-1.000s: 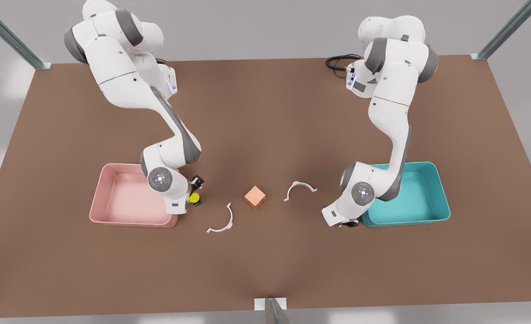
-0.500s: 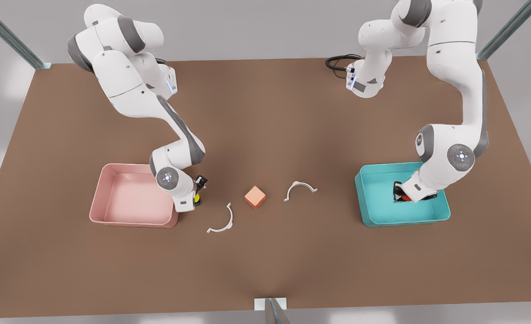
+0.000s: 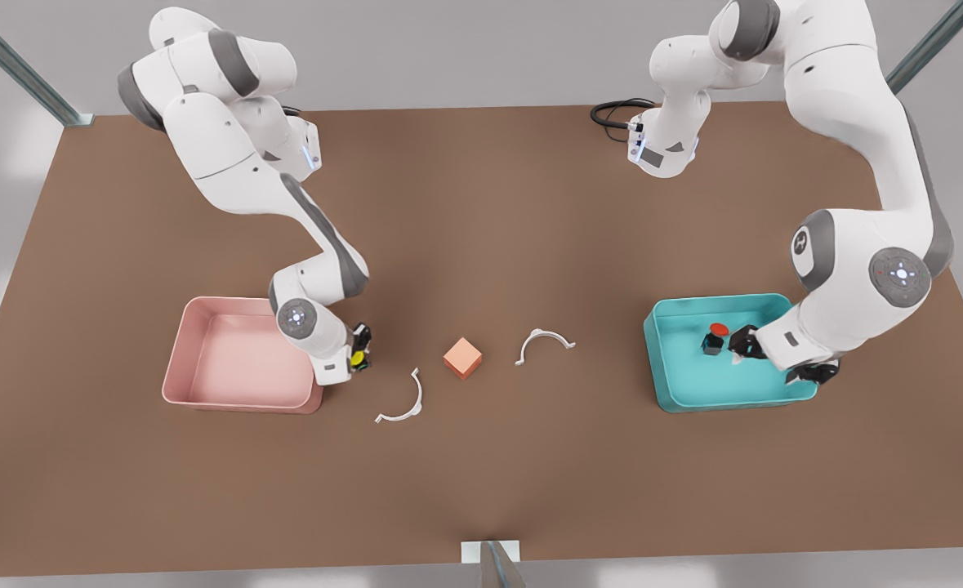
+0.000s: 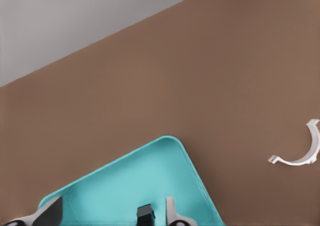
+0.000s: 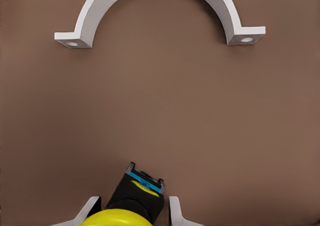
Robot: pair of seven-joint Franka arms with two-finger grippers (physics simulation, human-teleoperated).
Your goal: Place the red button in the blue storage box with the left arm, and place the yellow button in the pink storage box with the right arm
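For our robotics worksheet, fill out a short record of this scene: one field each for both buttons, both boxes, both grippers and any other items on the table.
red button: resting inside the blue storage box, released
yellow button: between the right gripper's fingers, beside the pink storage box, not in it
left gripper: open, over the blue storage box, next to the red button
right gripper: shut on the yellow button, by the pink box's corner
other items: orange cube; two white curved brackets on the brown table
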